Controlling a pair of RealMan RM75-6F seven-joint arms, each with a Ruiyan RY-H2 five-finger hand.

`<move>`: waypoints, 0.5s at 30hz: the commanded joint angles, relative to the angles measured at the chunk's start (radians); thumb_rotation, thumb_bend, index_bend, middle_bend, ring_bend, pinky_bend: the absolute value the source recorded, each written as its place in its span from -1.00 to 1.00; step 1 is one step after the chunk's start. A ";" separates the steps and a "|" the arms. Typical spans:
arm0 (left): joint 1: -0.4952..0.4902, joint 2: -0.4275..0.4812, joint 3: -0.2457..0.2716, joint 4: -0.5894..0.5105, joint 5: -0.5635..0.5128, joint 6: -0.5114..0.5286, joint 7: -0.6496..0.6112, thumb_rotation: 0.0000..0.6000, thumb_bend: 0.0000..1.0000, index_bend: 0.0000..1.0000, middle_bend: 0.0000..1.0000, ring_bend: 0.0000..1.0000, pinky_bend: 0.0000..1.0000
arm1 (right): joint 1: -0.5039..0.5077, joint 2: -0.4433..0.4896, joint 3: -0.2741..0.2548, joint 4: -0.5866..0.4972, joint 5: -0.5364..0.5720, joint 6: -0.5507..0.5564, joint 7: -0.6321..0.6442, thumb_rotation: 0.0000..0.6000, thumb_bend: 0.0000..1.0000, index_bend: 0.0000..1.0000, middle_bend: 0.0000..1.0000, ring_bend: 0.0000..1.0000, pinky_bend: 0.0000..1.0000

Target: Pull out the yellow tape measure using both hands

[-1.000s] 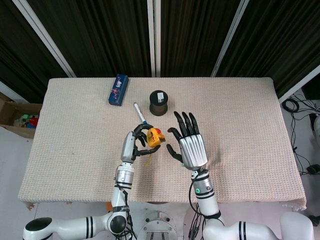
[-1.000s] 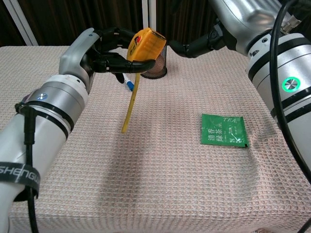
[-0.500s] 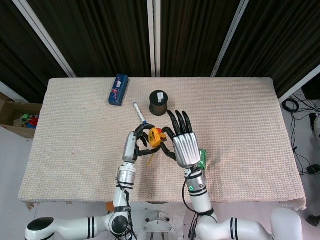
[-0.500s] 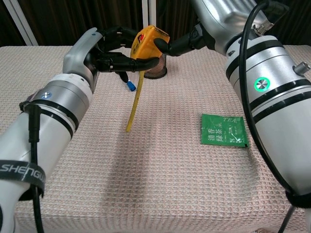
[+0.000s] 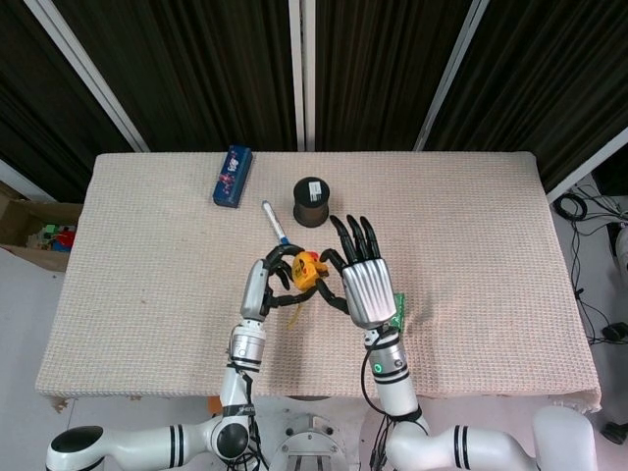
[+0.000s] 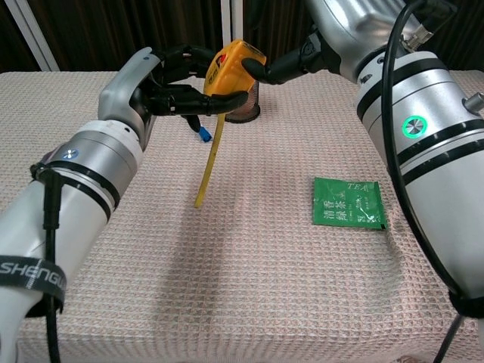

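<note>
My left hand holds the yellow tape measure up above the table. A short length of yellow tape hangs down from the case, its end close to the cloth. My right hand is just to the right of the case with its fingers spread. One dark fingertip touches the case's right side. Nothing is gripped in the right hand.
A green tea packet lies under the right forearm. Behind the hands are a black cup, a pen with a blue cap and a blue box. The woven table cloth covers the table.
My right hand has swung left from beside the tape measure until its fingers meet the case. The left hand keeps its hold and has kept the case at about the same height.
</note>
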 commanded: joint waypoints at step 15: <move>0.001 0.002 -0.004 0.010 0.001 -0.004 -0.029 1.00 -0.23 0.38 0.38 0.22 0.35 | 0.006 0.007 -0.009 0.001 0.009 0.015 0.017 1.00 -0.45 0.00 -0.77 -1.00 -1.00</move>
